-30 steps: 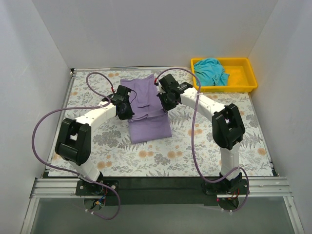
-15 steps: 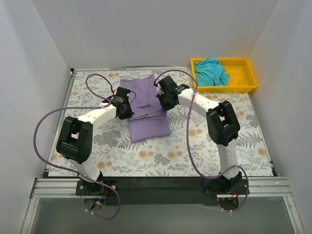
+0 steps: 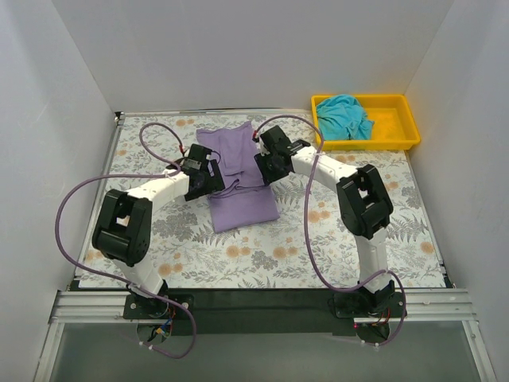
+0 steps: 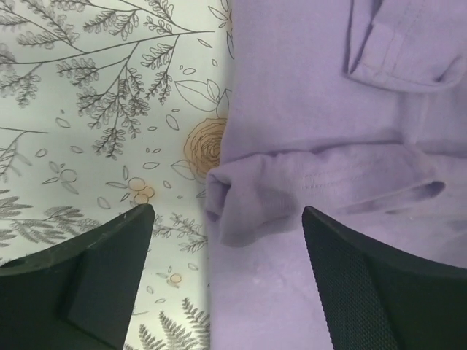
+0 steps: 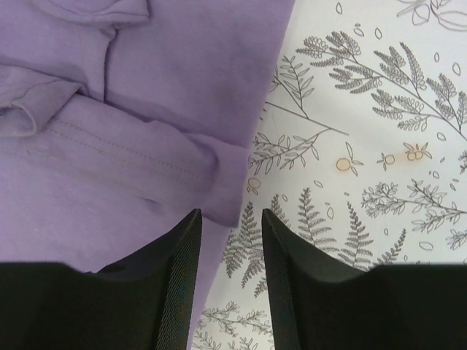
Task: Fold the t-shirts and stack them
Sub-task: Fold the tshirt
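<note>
Soft lavender t-shirt (image 3: 238, 187), hem rolled; left hand (image 4: 226, 215) spread wide, right hand (image 5: 230, 216) narrowly parted; crumpled teal t-shirt (image 3: 346, 115) appears overhead only.

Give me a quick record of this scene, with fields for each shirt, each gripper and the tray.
purple shirt: partly folded, lying on the table between the two grippers
teal shirt: crumpled, inside the yellow tray
yellow tray: far right corner of the table
left gripper: open wide, over the purple shirt's left edge
right gripper: open narrowly, at the purple shirt's right edge fold
stack: not yet made; shirts apart
</note>
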Available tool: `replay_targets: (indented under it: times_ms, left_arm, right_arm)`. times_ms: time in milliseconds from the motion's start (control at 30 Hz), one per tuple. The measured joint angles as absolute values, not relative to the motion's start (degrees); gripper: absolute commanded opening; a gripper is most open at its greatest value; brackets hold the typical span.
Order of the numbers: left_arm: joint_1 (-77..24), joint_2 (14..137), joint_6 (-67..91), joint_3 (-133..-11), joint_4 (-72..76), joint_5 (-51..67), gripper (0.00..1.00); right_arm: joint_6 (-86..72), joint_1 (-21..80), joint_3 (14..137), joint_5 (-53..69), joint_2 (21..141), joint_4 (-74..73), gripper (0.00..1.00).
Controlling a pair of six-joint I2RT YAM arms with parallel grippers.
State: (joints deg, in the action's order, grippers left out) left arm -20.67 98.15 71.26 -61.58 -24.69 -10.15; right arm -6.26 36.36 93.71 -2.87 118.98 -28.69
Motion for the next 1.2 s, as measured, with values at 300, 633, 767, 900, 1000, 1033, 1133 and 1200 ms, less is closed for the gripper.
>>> replay_targets:
  times_ms: [300,633,767,900,1000,1033,1133,1200]
  left_arm:
    - [-22.5,82.5,75.1,-60.4,-27.0,-8.1,0.33]
    - [-30.2,80.4,82.3,-47.8,-21.6,-1.8,0.17]
    - [-30.7,82.8,83.6,-45.0,-18.9,-0.9,0.16]
    - [-31.8,85.6,83.9,-44.6,-16.3,-0.5,0.16]
    - [-32.6,87.3,83.9,-44.1,-15.1,-0.4,0.15]
    - [-32.8,87.4,83.9,-43.7,-14.9,-0.4,0.15]
    - [-33.1,87.3,84.1,-42.2,-14.2,-0.2,0.15]
    - [-33.1,86.9,84.1,-41.6,-13.4,0.0,0.15]
  right_arm:
    - [-10.1,38.7,86.0,0.4,109.1,-22.9,0.35]
    - [-15.0,42.5,83.8,9.5,111.5,-14.2,0.31]
    - [-16.4,42.4,83.8,11.6,115.0,-11.9,0.31]
    - [-17.0,42.4,83.9,12.6,118.2,-10.9,0.31]
    - [-17.3,42.3,84.4,12.6,120.4,-10.6,0.3]
    - [-17.4,42.1,84.9,12.7,120.8,-10.5,0.3]
    - [-17.5,41.6,87.2,12.5,121.8,-10.3,0.3]
    - [-17.7,40.8,88.6,12.5,122.6,-10.2,0.3]
